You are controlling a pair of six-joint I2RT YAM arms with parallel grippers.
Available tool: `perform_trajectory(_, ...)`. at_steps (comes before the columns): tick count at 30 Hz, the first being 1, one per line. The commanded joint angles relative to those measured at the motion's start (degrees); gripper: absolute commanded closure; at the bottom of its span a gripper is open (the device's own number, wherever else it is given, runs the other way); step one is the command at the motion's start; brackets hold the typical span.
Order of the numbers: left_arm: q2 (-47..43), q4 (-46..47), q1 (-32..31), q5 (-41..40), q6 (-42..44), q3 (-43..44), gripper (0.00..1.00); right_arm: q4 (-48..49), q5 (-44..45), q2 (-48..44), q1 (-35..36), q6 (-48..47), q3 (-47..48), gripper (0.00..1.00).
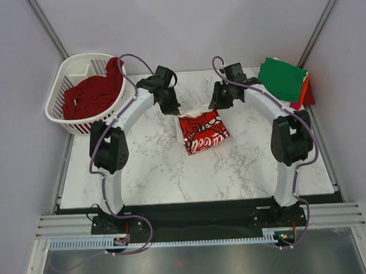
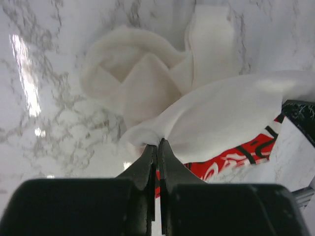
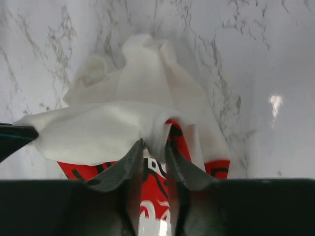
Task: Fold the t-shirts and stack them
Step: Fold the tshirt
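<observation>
A white t-shirt with red Coca-Cola print (image 1: 202, 131) lies partly folded in the middle of the marble table. Its far white edge is lifted between the two grippers. My left gripper (image 1: 169, 107) is at the shirt's far left corner, and the left wrist view shows the gripper (image 2: 158, 143) shut on a pinch of the white cloth (image 2: 221, 113). My right gripper (image 1: 217, 102) is at the far right corner. In the right wrist view the gripper (image 3: 155, 143) has its jaws apart, with a loose fold of the cloth (image 3: 133, 98) hanging between the tips.
A white slatted basket (image 1: 56, 94) at the back left holds a dark red t-shirt (image 1: 93, 92). At the back right lies a folded stack, with a green t-shirt (image 1: 282, 78) on top and orange (image 1: 305, 86) and red edges beneath. Grey walls close in the table.
</observation>
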Motion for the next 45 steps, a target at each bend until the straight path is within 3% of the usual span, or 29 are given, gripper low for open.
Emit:
perform_trajectory(1, 12.58, -1.80, 4.45, 3.22, 5.01, 8.93, 0.96, 3.49, -1.95, 13.46, -1.60, 0.16, 9.40, 0.56)
perform_trajectory(2, 15.48, -3.11, 5.25, 3.83, 4.50, 11.57, 0.96, 3.93, -4.30, 16.04, -2.04, 0.25, 15.52, 0.35)
perform_trajectory(3, 17.78, -3.99, 6.04, 4.54, 4.32, 15.77, 0.96, 4.46, -5.20, 18.24, -2.83, 0.60, 18.45, 0.26)
perform_trajectory(5, 23.67, -4.61, 8.75, 5.94, 3.88, 19.31, 0.94, 2.54, -7.39, 23.34, -3.71, 1.04, 27.04, 0.18)
perform_trajectory(7, 26.49, -4.88, 11.39, 7.61, 2.30, 22.05, 0.94, 1.21, -7.41, 21.62, -4.16, 0.17, 28.76, 0.16)
perform_trajectory(13, 27.20, -4.79, 12.81, 8.58, 2.73, 22.58, 0.94, 6.47, 0.06, 1.26, -4.33, -2.12, 9.19, 0.15)
perform_trajectory(19, 27.20, -4.79, 12.73, 8.68, 3.70, 22.31, 0.93, 19.28, -9.32, -16.08, -4.25, 1.83, -14.81, 0.18)
perform_trajectory(22, 27.64, -4.71, 12.72, 8.59, 4.31, 22.58, 0.93, 21.77, -14.07, -15.68, -4.25, 2.19, -18.17, 0.12)
perform_trajectory(24, 27.90, -4.71, 12.64, 8.59, 4.66, 22.93, 0.93, 22.91, -17.94, -13.74, -4.51, 1.83, -17.56, 0.04)
perform_trajectory(27, 28.34, -4.71, 12.72, 8.41, 5.19, 23.10, 0.93, 28.96, -25.29, -9.26, -5.56, 3.49, -19.39, 0.02)
perform_trajectory(29, 29.13, -4.79, 12.72, 8.67, 5.37, 23.28, 0.93, 39.31, -28.31, -6.89, -6.61, 6.56, -24.38, 0.02)
perform_trajectory(34, 30.28, -4.79, 12.72, 8.33, 5.81, 22.58, 0.93, 71.62, -39.37, 1.19, -8.55, 25.96, -32.58, 0.02)
perform_trajectory(41, 29.75, -4.88, 12.81, 7.27, 6.34, 22.58, 0.92, 90.92, -41.85, 6.65, -8.46, 37.84, -35.66, 0.02)
perform_trajectory(43, 28.09, -4.97, 12.73, 5.09, 7.56, 22.58, 0.88, 98.02, -42.29, 8.32, -8.47, 41.54, -36.10, 0.02)
perform_trajectory(45, 24.07, -5.67, 12.20, -0.26, 8.53, 21.70, 0.73, 103.23, -43.17, 9.73, -8.47, 46.82, -36.45, 0.02)
